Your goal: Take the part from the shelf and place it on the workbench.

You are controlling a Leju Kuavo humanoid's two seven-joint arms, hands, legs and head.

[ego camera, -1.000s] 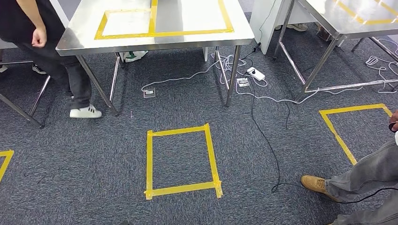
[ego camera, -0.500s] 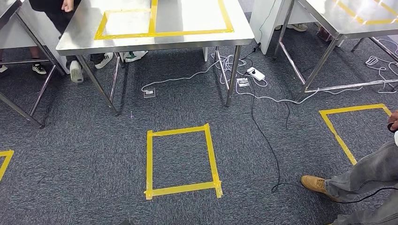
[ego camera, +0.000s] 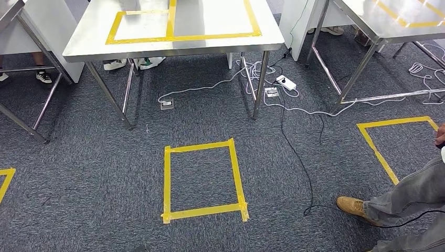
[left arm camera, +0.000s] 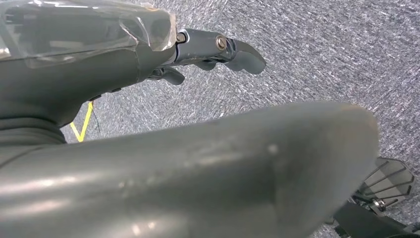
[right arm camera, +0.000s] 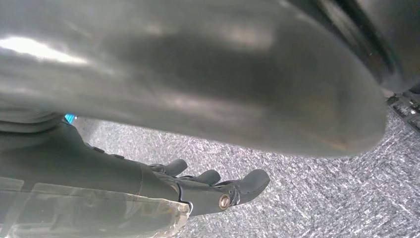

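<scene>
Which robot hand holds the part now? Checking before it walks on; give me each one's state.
Left robot hand: open, holding nothing.
Right robot hand: open, holding nothing.

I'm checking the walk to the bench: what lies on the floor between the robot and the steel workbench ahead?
Only flat yellow tape on carpet lies straight ahead of the workbench. Loose cables trail beside its right legs, and a person's boot sits farther right. No part or shelf is visible.

Person cut off at frame edge; workbench top cropped.
</scene>
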